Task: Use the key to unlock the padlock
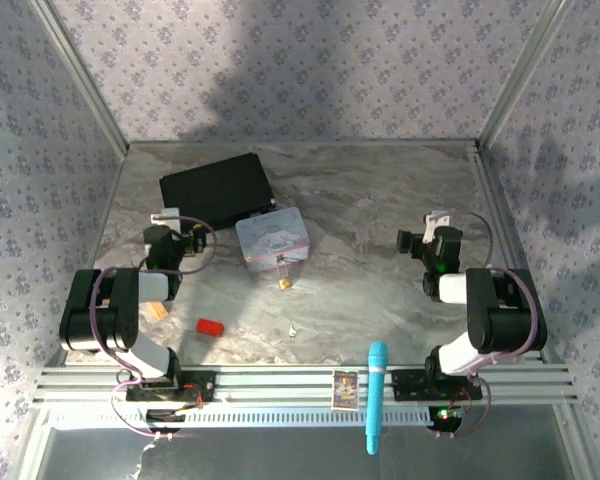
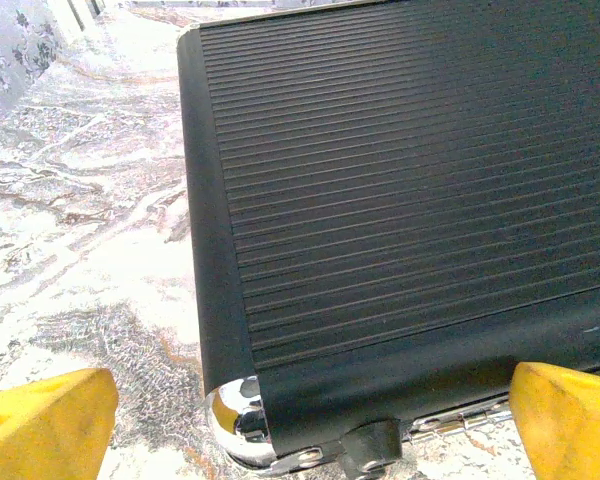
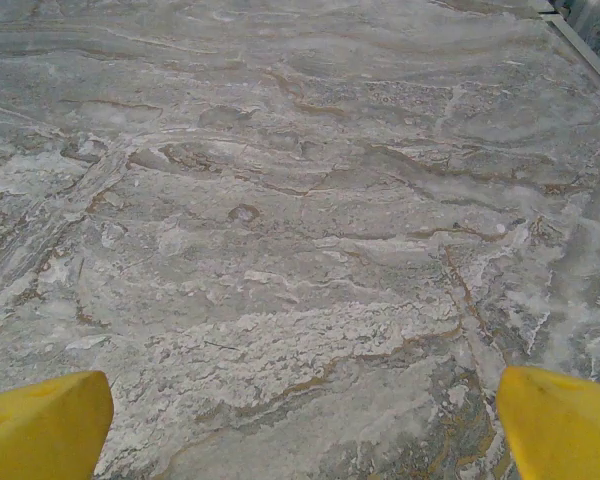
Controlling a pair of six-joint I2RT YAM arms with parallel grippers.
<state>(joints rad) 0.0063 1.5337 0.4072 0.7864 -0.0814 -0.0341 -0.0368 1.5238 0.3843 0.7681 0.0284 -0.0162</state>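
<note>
The padlock (image 1: 284, 283), a tiny brass block with a thin silver shackle, lies on the marble table just in front of the pastel tin (image 1: 273, 238). The key (image 1: 293, 331), a very small silvery piece, lies nearer the front rail, apart from the lock. At the table's left, my left gripper (image 1: 183, 232) (image 2: 310, 412) stands open, its yellow fingers (image 2: 45, 425) wide apart at the near chrome corner of a black ribbed case (image 2: 410, 180). My right gripper (image 1: 418, 241) (image 3: 300, 425) is open over bare marble at the right, nothing between its fingers (image 3: 555, 425).
The black case (image 1: 215, 188) lies at the back left behind the tin. A small red block (image 1: 211, 327) and a tan ridged piece (image 1: 158, 311) sit near the left arm. A blue cylinder (image 1: 376, 395) and a small card (image 1: 346, 389) rest on the front rail.
</note>
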